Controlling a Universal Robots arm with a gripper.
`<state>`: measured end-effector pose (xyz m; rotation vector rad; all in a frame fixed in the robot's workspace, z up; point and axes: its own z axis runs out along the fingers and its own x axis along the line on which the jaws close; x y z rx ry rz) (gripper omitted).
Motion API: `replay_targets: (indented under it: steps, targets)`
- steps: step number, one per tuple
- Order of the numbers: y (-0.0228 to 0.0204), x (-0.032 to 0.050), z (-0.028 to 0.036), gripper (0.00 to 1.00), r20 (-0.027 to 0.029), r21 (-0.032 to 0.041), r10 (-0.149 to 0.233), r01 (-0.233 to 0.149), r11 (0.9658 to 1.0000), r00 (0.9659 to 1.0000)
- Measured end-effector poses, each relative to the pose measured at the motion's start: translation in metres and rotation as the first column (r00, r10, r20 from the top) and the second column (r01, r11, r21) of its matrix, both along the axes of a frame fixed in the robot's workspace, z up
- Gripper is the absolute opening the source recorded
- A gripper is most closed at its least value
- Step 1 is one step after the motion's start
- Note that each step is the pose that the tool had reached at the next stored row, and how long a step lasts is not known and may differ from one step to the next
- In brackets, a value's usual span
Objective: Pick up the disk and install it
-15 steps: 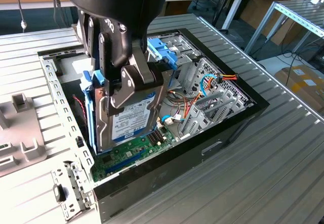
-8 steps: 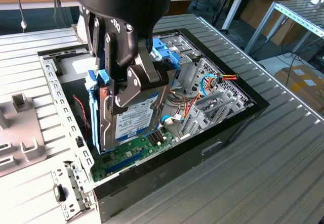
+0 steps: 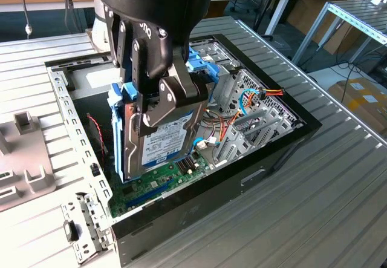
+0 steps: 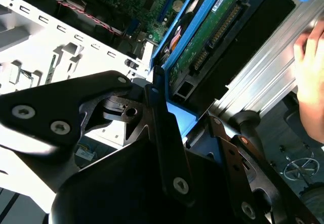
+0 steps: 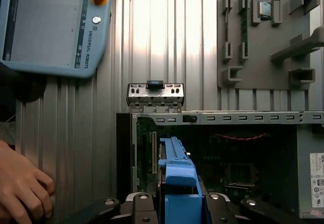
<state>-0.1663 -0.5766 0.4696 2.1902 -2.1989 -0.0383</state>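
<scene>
The disk (image 3: 162, 150), a dark-grey drive in a light-blue carrier, hangs upright on edge over the open computer case (image 3: 272, 153), its lower edge well above the green motherboard (image 3: 151, 186). My gripper (image 3: 151, 107) is shut on it, with one finger on each flat face. In the second wrist view the disk (image 4: 212, 27) shows its green circuit side between the gripper (image 4: 190, 120) fingers. In the first wrist view the blue carrier end of the disk (image 5: 177, 176) rises from the gripper (image 5: 177, 206), above the case interior.
A metal drive cage (image 3: 242, 98) with coloured cables fills the case's far side. A grey fixture plate (image 5: 263, 37) and a teach pendant (image 5: 50, 27) lie on the ribbed table. A person's hand (image 5: 20, 183) rests beside the case. A small bracket (image 5: 154, 92) lies by the case rim.
</scene>
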Motion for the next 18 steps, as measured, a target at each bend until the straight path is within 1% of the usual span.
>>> replay_targets:
  steps: [18]
  targets:
    - [-0.0023, 0.0130, -0.0008, 0.37, 0.0000, 0.0000, 0.000, 0.000, 1.0000, 1.0000]
